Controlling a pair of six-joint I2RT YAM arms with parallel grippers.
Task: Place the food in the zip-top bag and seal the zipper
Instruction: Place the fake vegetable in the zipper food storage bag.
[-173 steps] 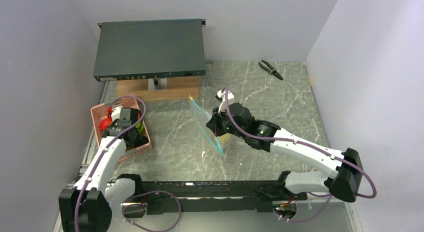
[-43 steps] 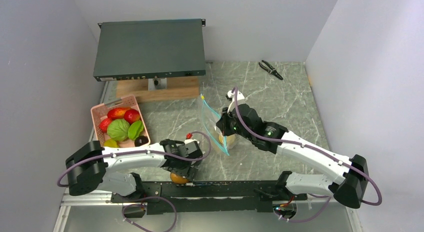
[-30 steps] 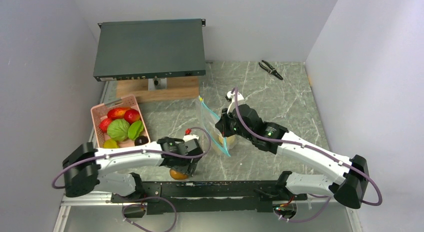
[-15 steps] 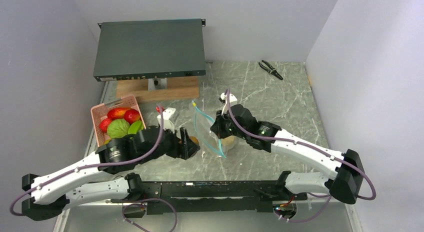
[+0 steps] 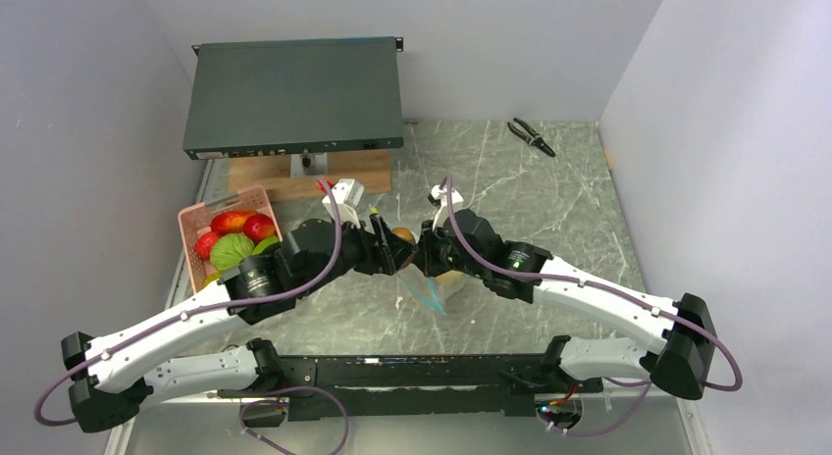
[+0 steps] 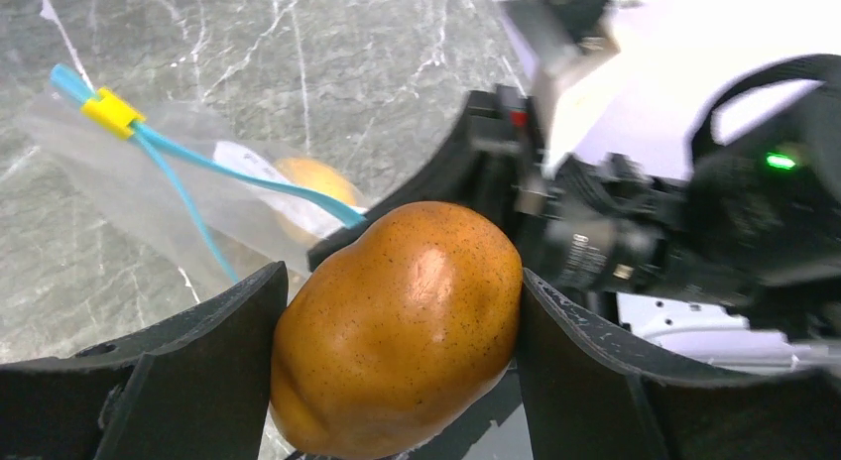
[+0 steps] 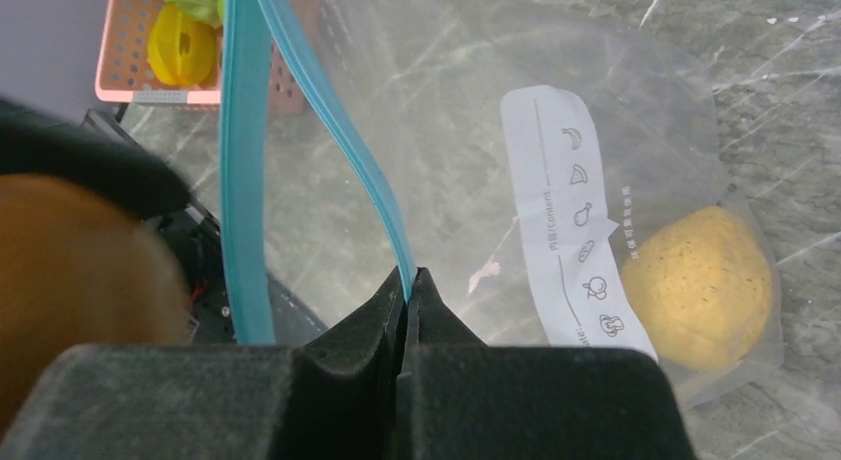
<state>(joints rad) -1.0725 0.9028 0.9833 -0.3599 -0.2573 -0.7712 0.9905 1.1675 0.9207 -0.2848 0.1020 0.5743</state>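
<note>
My left gripper is shut on an orange speckled fruit and holds it in the air at the mouth of the zip-top bag. In the top view the fruit sits right beside my right gripper. My right gripper is shut on one lip of the teal-blue zipper and holds the bag open. A yellow fruit lies inside the bag. More food, red and green, sits in the pink basket.
A dark flat electronics box stands on a wooden block at the back left. Pliers lie at the back right. Walls close in both sides. The two wrists are almost touching over the table's middle.
My left arm took the orange fruit from the table's near edge and carried it up and right to the bag's mouth. My right gripper kept hold of the zipper lip.
</note>
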